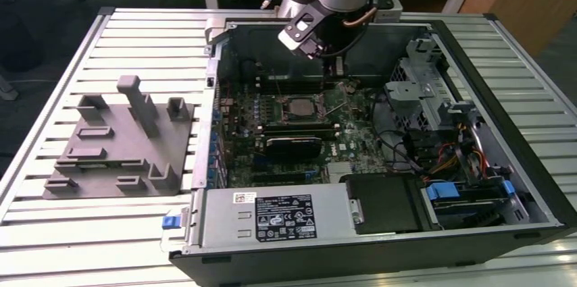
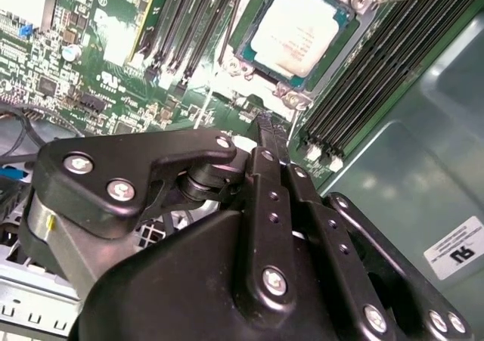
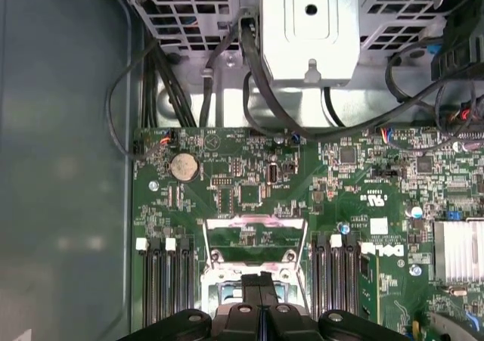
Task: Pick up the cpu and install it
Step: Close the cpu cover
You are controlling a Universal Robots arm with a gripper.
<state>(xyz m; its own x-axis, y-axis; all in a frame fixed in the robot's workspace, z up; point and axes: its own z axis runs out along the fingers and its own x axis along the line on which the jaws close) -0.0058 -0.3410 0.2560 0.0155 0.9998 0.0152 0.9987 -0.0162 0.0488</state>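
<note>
The cpu (image 2: pixel 299 26), a silver-white square, lies flat inside the socket frame (image 2: pixel 243 63) on the green motherboard (image 1: pixel 347 132). The exterior view shows the cpu (image 1: pixel 296 105) in the middle of the open computer case. My gripper (image 1: pixel 336 68) hangs above the board just behind the socket, toward the case's back wall. Its black fingers (image 3: pixel 261 286) are pressed together with nothing between them, and in the second wrist view the gripper (image 2: pixel 266 123) tip sits a short way from the socket's edge. The gripper is shut and does not touch the cpu.
Black memory slots (image 2: pixel 378 69) flank the socket. A metal drive cage (image 1: pixel 422 91) with cables fills the exterior view's right; a power supply (image 1: pixel 270 216) lies at the front. A grey fixture block (image 1: pixel 121 142) stands on the slatted table (image 1: pixel 54 233) outside the case.
</note>
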